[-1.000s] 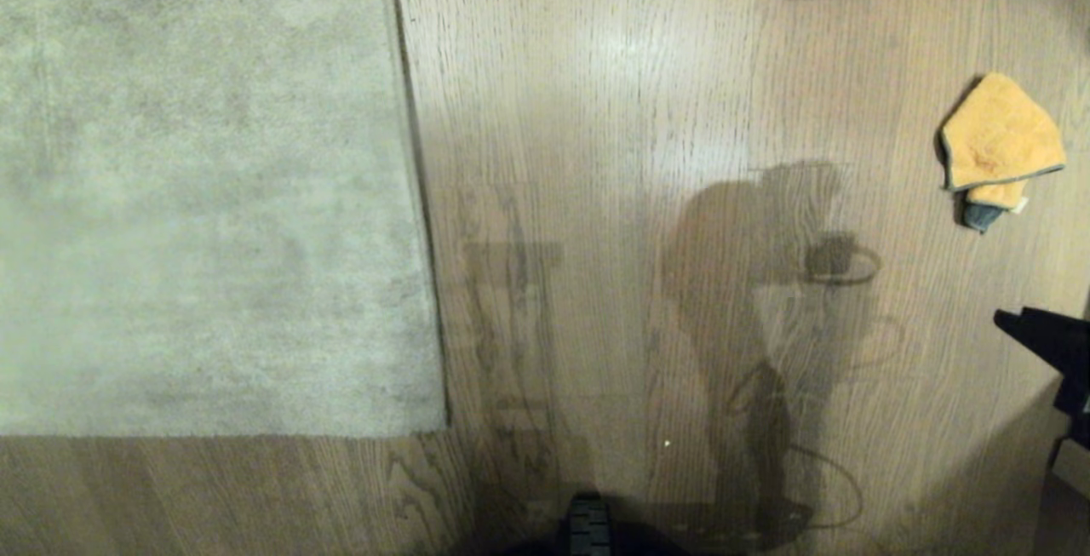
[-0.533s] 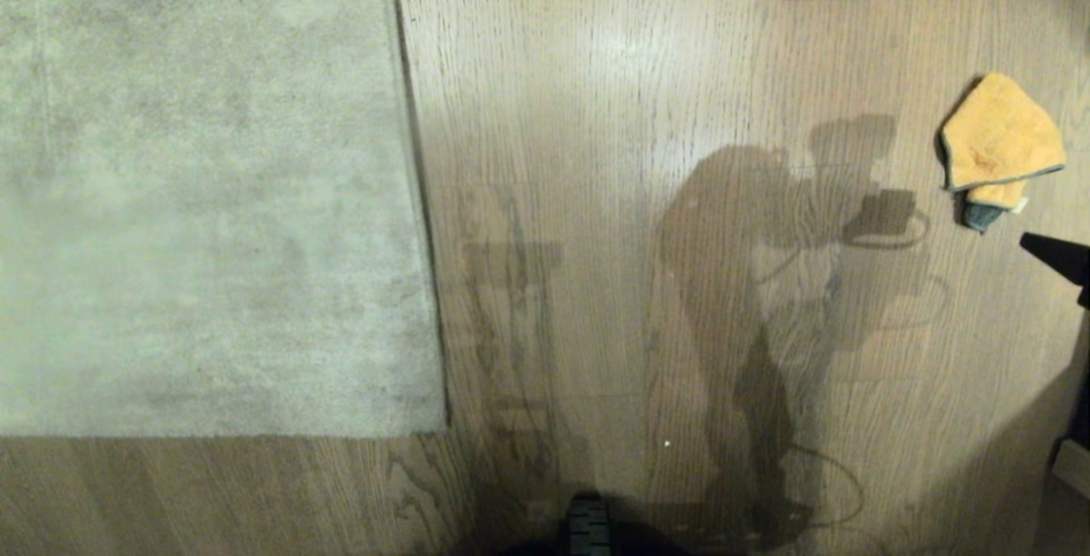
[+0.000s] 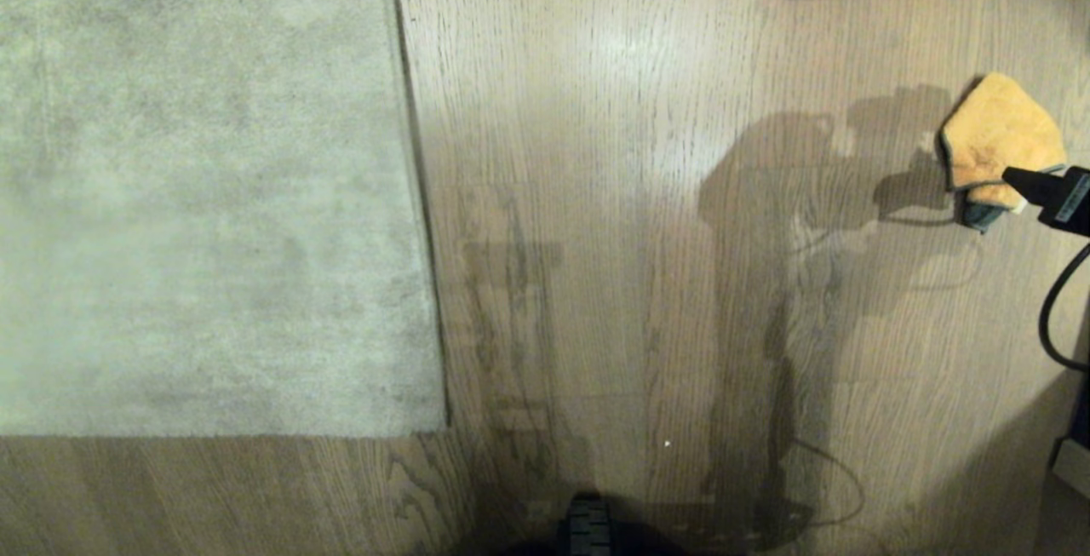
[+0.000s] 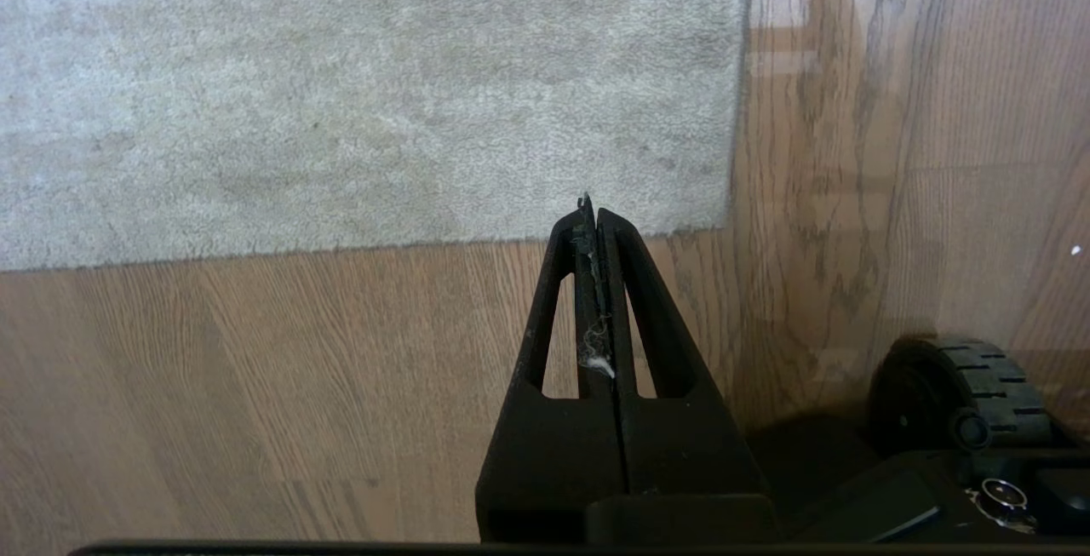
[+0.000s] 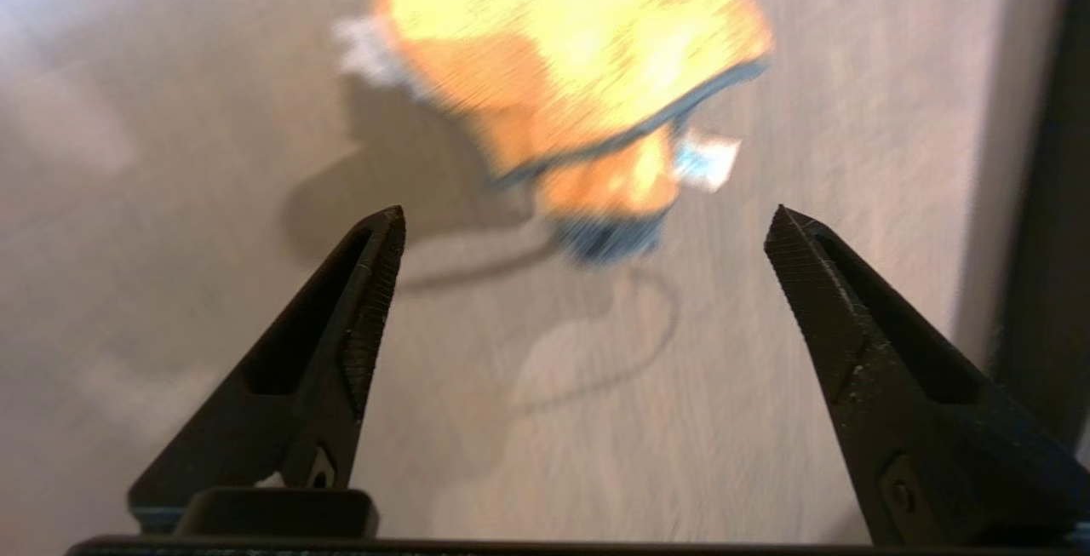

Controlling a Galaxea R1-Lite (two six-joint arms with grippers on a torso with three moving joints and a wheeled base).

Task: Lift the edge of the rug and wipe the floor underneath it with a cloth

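two spread fingers of the right gripper (image 5: 584, 224) hang just short of the cloth (image 5: 572, 45), which lies crumpled on the floor (image 3: 647, 198), well apart from the rug edge (image 3: 421, 198). soft and light, it likely bunches; pinch a raised fold. beside that edge, the left gripper (image 4: 593, 209) sits pressed together, idle.

Warm, dim indoor light. A soft sheen glares on the floor (image 3: 630, 45) in the head view, and dark arm shadows with looping cable outlines fall across its middle. In the right wrist view the cloth (image 5: 579, 71) is smeared by motion blur, while the gripper (image 5: 588, 232) fingers stay sharp.
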